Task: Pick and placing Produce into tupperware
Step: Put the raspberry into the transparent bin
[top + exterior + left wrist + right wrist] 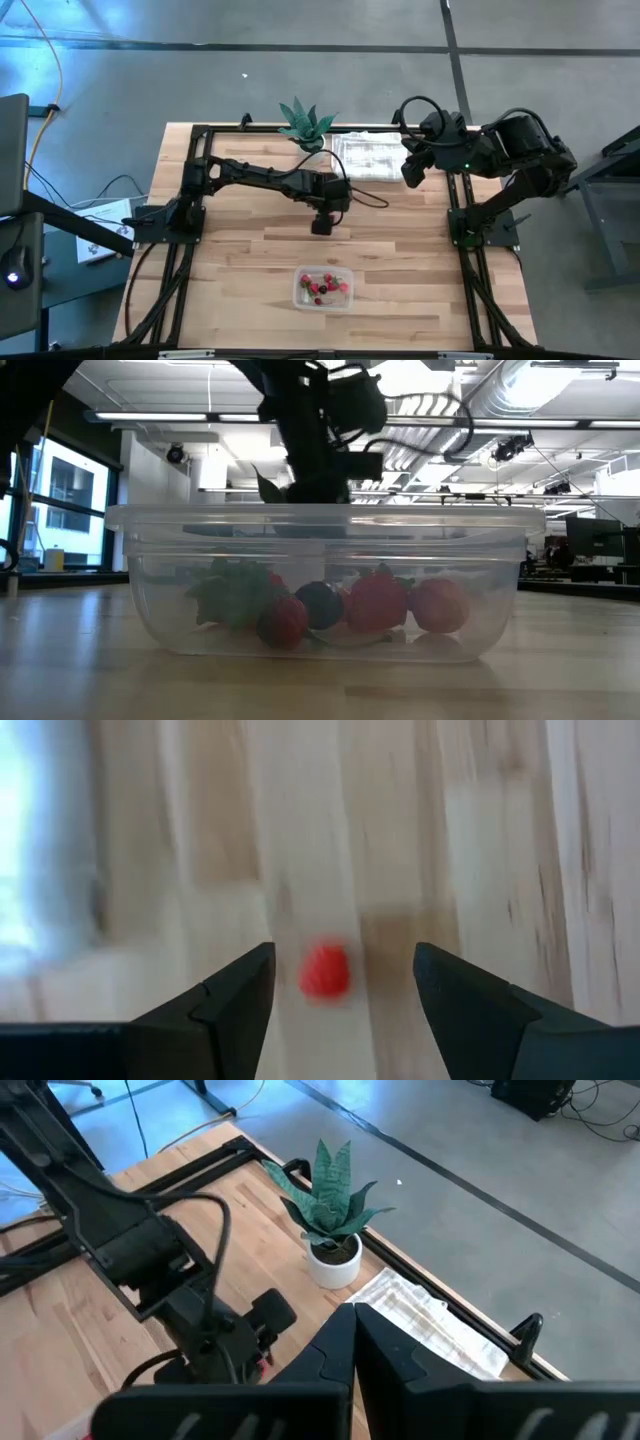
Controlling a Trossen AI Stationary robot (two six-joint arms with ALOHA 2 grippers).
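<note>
While spread, left tool [342, 982] seemingly frames berry [325, 970].

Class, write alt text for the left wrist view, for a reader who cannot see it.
A small red piece of produce lies on the wooden table, framed between the two dark fingers of the left pincer, which stand apart without touching it. The picture is blurred; a pale cloth is visible at the left edge.

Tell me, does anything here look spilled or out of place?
One small red berry-like piece lies alone on the bare wooden table, between the open fingers of the left gripper. The other tiny red and dark pieces sit inside the shallow clear plastic container. Nothing looks spilled or damaged.
</note>
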